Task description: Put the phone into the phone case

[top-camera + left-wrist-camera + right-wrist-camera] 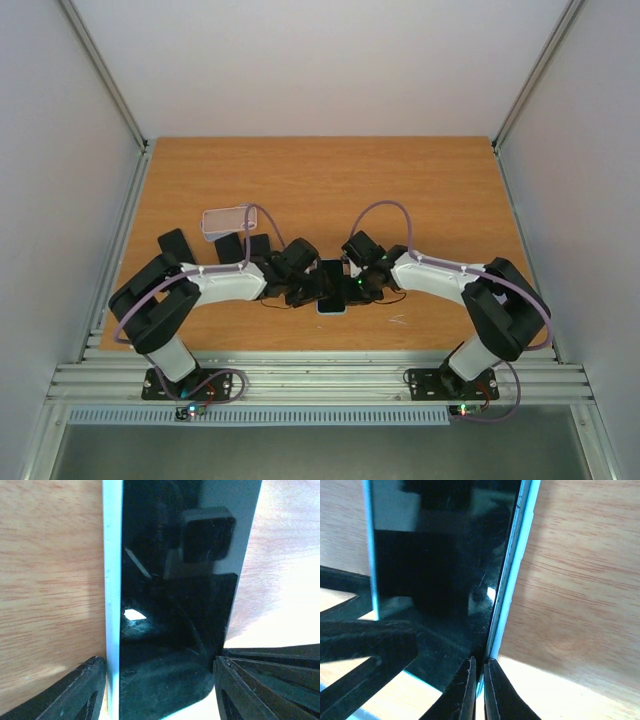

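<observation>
The phone has a black screen and a light blue rim, and sits at the table's near middle between both grippers. In the left wrist view the phone is between my left gripper's fingers, which are part open and do not press on it. My right gripper is nearly closed and pinches the phone's light blue side edge. The clear phone case lies empty on the table to the far left of the grippers, apart from the phone. In the top view the left gripper and right gripper flank the phone.
The wooden table is walled by grey panels on the left and right, with a metal rail along the near edge. A left gripper finger shows dark in the right wrist view.
</observation>
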Available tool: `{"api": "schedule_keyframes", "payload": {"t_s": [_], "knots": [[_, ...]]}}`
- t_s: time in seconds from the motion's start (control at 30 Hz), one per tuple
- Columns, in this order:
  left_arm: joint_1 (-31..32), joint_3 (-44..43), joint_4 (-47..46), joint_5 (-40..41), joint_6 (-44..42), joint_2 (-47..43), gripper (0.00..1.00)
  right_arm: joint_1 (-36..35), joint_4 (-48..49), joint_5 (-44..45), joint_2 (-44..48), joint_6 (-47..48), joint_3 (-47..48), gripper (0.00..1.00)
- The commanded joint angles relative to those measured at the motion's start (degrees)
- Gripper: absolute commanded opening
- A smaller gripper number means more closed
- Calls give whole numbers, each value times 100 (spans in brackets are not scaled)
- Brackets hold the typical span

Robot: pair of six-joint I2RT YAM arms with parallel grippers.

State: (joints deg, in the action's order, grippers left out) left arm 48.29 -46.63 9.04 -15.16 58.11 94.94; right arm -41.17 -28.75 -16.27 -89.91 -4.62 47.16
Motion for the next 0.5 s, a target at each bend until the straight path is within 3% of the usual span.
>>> {"api": "schedule_keyframes", "payload": {"t_s": [0.0,0.37,0.47], "knots": [[-39,323,-285,65,225,-215,61,-258,-93,604,-629,-59,-87,7],[-482,763,-402,16,395,-678,62,-486,-734,2070,-1143,-112,180,20],[-598,727,-269,71,277,-786,62,-489,-715,2081,-1073,28,259,22]]}}
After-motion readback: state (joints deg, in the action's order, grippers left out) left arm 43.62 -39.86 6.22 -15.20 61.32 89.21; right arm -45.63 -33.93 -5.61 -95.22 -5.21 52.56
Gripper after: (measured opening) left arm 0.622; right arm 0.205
